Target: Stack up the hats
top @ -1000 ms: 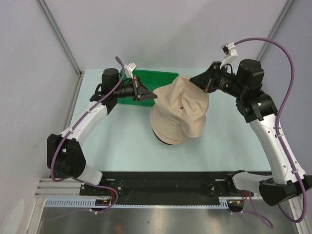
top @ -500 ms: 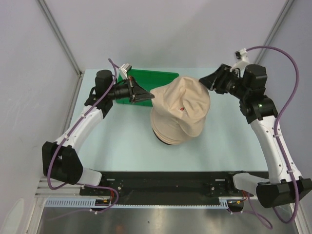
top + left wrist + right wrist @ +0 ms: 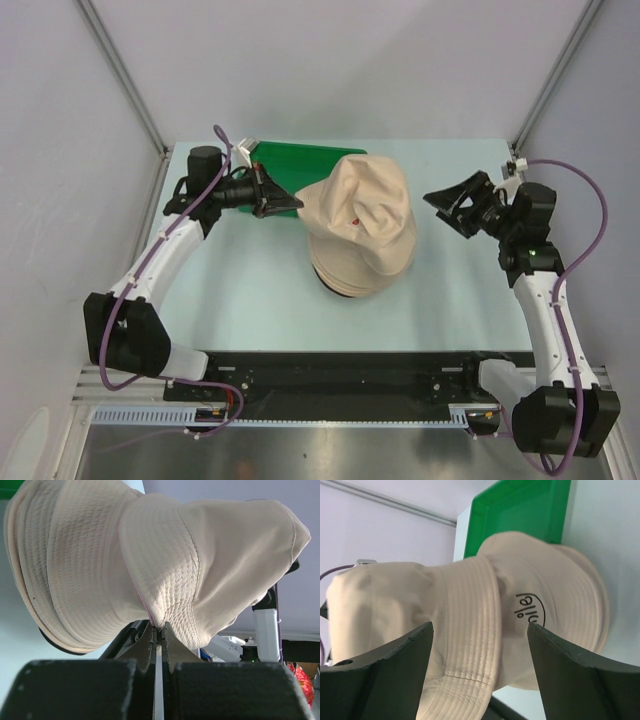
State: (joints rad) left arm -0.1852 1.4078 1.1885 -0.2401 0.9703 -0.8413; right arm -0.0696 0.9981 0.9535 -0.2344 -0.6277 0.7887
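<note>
- Right now the pile of hats [image 3: 345,278] sits in the middle of the table, and I give every place from that pile.
- On top of the pile lies the top hat [image 3: 365,200]. It is slumped and skewed, with its crown leaning toward the back instead of sitting square over the hats beneath.
- My left gripper [image 3: 158,628], at the pile's left side, is clamped on the edge of that hat's brim. I judge the pinch is there to tug the brim round and line it up with the brims below.
- My right gripper [image 3: 447,208] hangs to the right of the pile, fingers spread wide and holding nothing, apart from the fabric. From that spot it is moving in to grip the top hat's right side.
- Behind the pile is the green tray [image 3: 300,160]. I cannot tell whether the two touch, but its rim is the one thing a backward pull might snag.
- Open table [image 3: 240,290] lies in front of the pile and on both sides, so the left arm has room to draw outward.
- As I judge it, the risk is that too hard a pull drags the whole pile sideways.
</note>
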